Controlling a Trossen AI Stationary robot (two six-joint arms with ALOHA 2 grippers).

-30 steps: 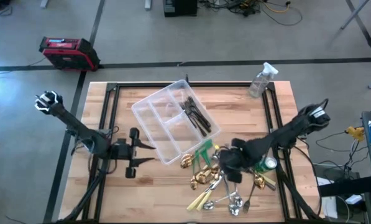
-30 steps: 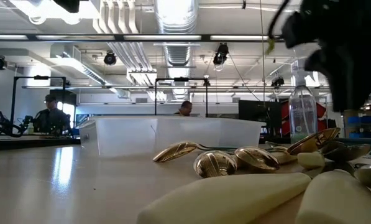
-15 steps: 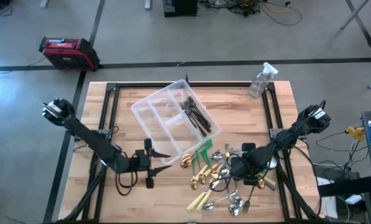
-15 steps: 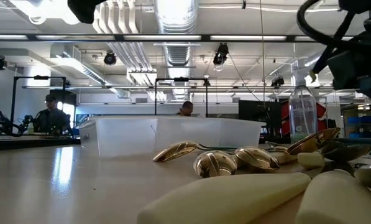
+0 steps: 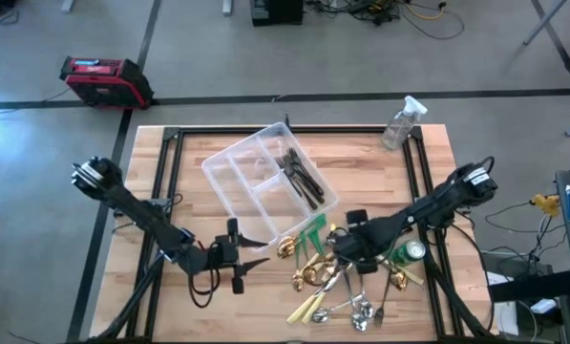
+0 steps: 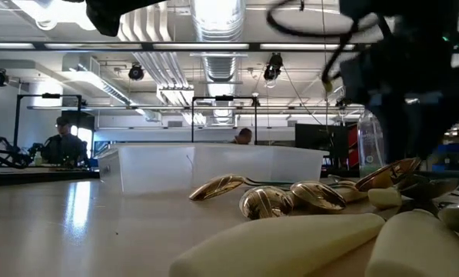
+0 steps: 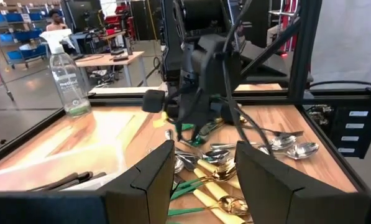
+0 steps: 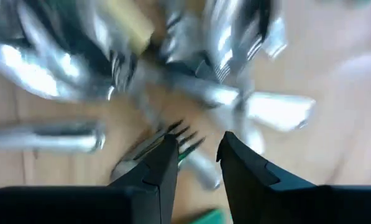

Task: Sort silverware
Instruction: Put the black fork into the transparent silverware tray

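Note:
The silverware (image 5: 347, 282) lies in a loose heap on the table's near right: gold spoons (image 6: 279, 200), silver spoons (image 7: 291, 143), green-handled pieces (image 5: 313, 229) and cream-handled knives (image 6: 306, 238). Dark forks (image 5: 304, 177) lie in one compartment of a clear tray (image 5: 232, 167) at mid-table. My right gripper (image 5: 344, 252) points down over the heap, its fingers slightly open just above a fork's tines (image 8: 184, 135). My left gripper (image 5: 263, 254) stands open and level to the heap's left, by the tray's near corner.
A green can (image 5: 413, 251) lies at the heap's right edge, under my right arm. A clear spray bottle (image 5: 399, 122) stands at the far right corner. Bare wood shows on the table's left half and along the near left edge.
My left gripper has moved toward the table's right edge and a little nearer, sinking as it came toward the heap. My right gripper swung toward the right edge, then came back left over the heap, and now hangs lower with its wrist rolled.

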